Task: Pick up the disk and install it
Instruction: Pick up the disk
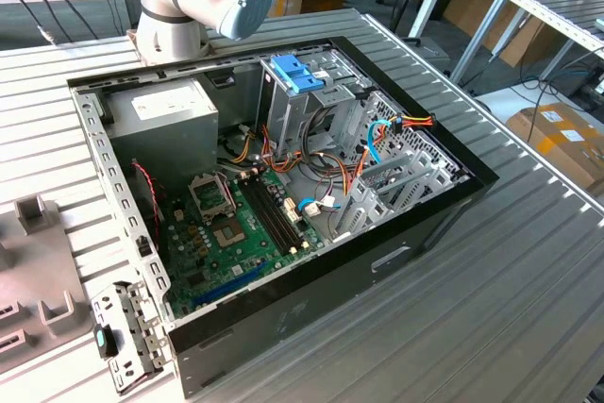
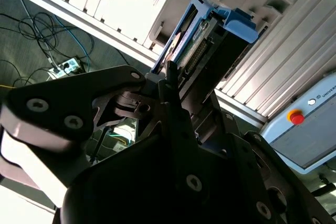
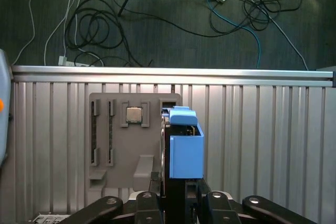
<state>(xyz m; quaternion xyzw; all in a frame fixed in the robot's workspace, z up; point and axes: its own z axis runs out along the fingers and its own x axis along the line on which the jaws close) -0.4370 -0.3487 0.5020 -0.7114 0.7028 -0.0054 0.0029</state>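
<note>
Hand (image 3: 178, 190) pinching the disk (image 3: 186, 150) across its flat faces. Disk stands on edge straight ahead of the hand, long axis pointing away from it, over grey parts tray (image 3: 121, 156) on ribbed surface (image 3: 262, 145). Lifted or seated: lifted.

The open computer case (image 1: 283, 186) was seen obliquely from above in the exterior view, at middling range. The ribbed table (image 3: 262, 145) was faced straight down in the first wrist view. In the second wrist view it was seen closely and tilted, past the gripper (image 2: 169, 82). The disk (image 3: 186, 148) and the grey tray (image 3: 134, 145) were shared by both wrist views.
</note>
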